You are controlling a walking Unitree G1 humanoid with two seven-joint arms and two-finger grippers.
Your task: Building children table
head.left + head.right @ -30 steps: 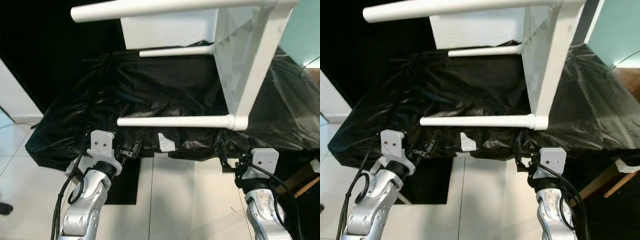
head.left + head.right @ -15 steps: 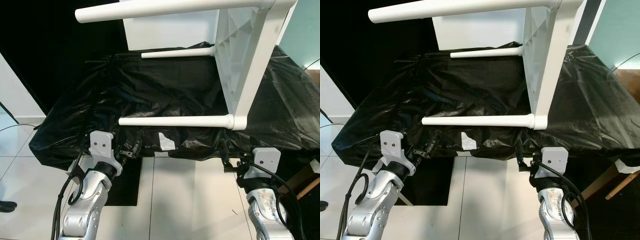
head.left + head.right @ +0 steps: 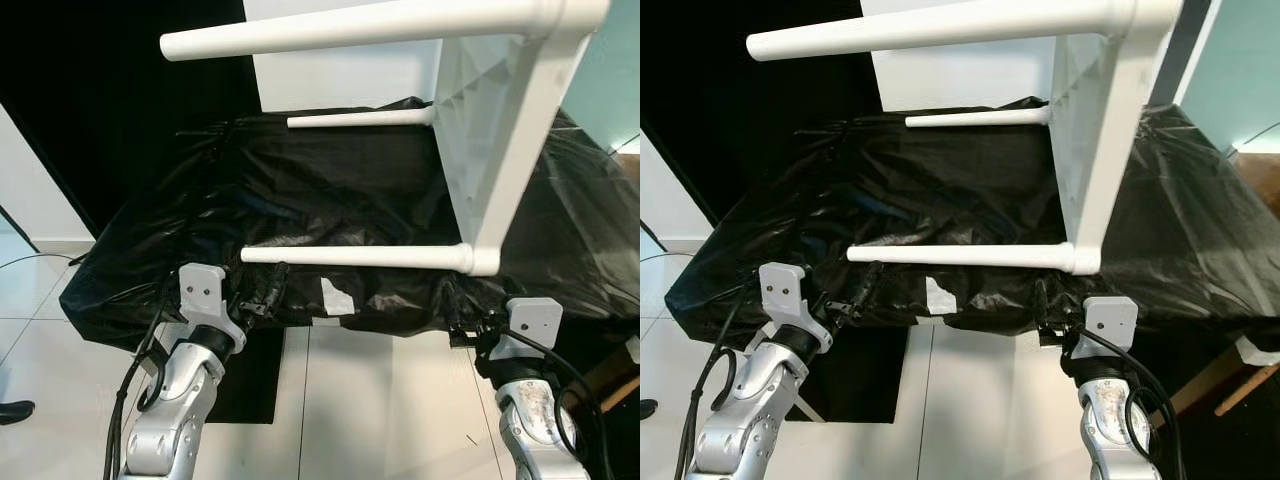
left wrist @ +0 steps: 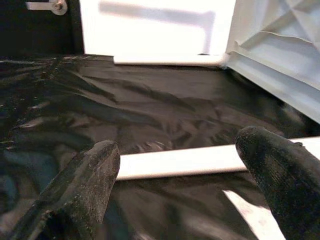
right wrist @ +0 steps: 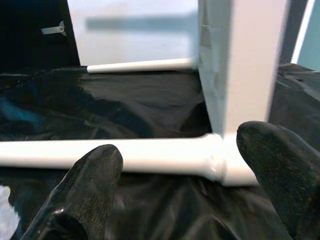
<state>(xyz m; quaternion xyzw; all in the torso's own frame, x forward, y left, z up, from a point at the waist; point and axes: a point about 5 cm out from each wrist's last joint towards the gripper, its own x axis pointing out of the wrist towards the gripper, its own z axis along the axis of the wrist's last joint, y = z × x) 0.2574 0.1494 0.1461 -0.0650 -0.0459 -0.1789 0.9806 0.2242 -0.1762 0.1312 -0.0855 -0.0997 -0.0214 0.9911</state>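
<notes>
A white children's table lies on its side on a surface wrapped in black plastic. Its top stands on edge at the right and its round legs point left. The lowest leg lies along the front edge. My left gripper is open just below and in front of that leg's free end; the leg crosses between its fingers. My right gripper is open below the joint where the leg meets the tabletop.
A white panel stands behind the covered surface. A piece of white tape sticks to the plastic at the front edge. A black mat lies on the white tiled floor. Wooden pieces stick out at the lower right.
The whole picture has shifted slightly downward, so the camera has moved. Both grippers stay open and now sit a little nearer the lowest leg.
</notes>
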